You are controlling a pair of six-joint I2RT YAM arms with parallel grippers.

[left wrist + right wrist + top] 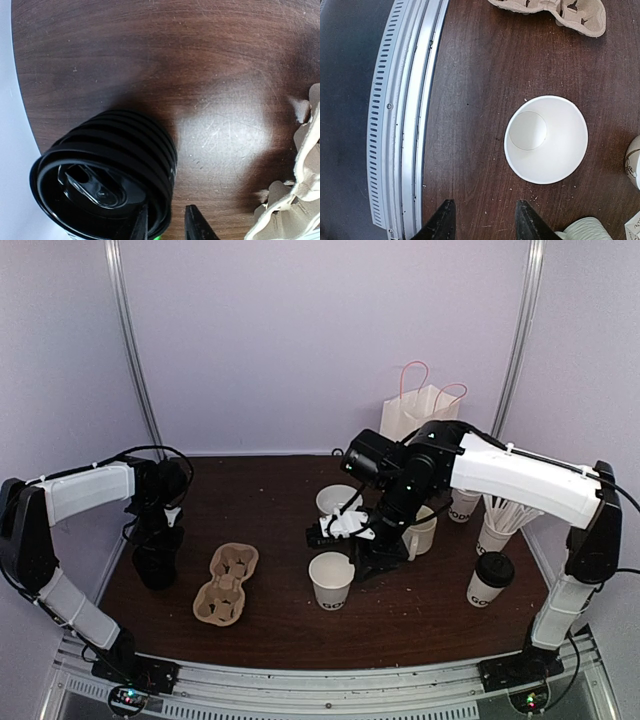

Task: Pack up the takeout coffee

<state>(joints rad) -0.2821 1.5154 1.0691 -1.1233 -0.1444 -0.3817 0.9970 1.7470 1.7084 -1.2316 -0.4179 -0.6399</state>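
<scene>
Left gripper is straddling 1 black lid stack at its rim; clamped or not, I cannot tell. Right gripper, fingers apart, is hovering over 1 lidless cup; 1 lidded cup is standing right.

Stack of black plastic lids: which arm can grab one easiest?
Left. The left tool is right at the stack of black plastic lids; the right tool hangs above an open white paper cup.
</scene>
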